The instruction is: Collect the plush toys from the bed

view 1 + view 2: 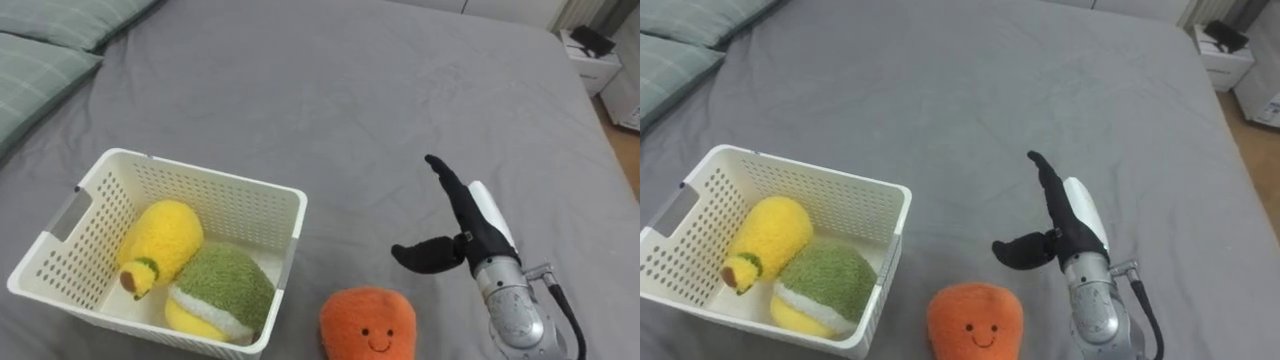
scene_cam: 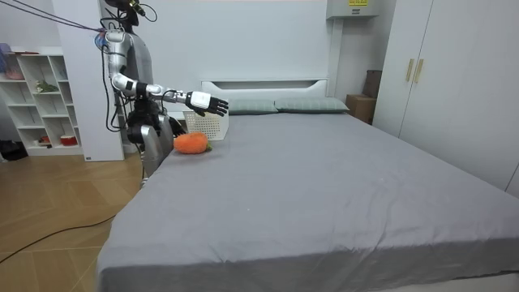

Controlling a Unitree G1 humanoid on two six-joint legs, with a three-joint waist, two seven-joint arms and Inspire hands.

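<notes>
The robot's right hand (image 1: 470, 235) reaches over a grey bed (image 1: 330, 90), its fingers (image 1: 450, 185) straight and close together, pointing away toward the far side. The thumb (image 1: 420, 255) juts out to the left, and the hand holds nothing.

One orange plush toy (image 1: 368, 322) with a stitched smile sits on the cover just to the hand's near left, apart from it. Its face is turned toward the robot and reads upright. The lower part of the toy runs off the picture, so its long axis is hard to judge from above. In the room view it looks like a low mound, wider than it is tall.

Further left stands one white perforated basket (image 1: 235, 205) holding two plush toys. A yellow toy (image 1: 160, 240) lies lengthwise from the far right to the near left, with its dark-tipped end toward the basket's near-left corner. A green toy (image 1: 225, 290), rounded and with a yellow rim, is nestled against it on the right and touches the front wall.

Two striped pillows (image 1: 40, 60) lie at the head of the bed, to the far left. What may be a small white bedside unit (image 1: 590, 55) shows beyond the far right edge.

In the room view the robot stands at the head-end corner of the bed, on the room view's left, with its arm held out level above the basket and the orange toy.
</notes>
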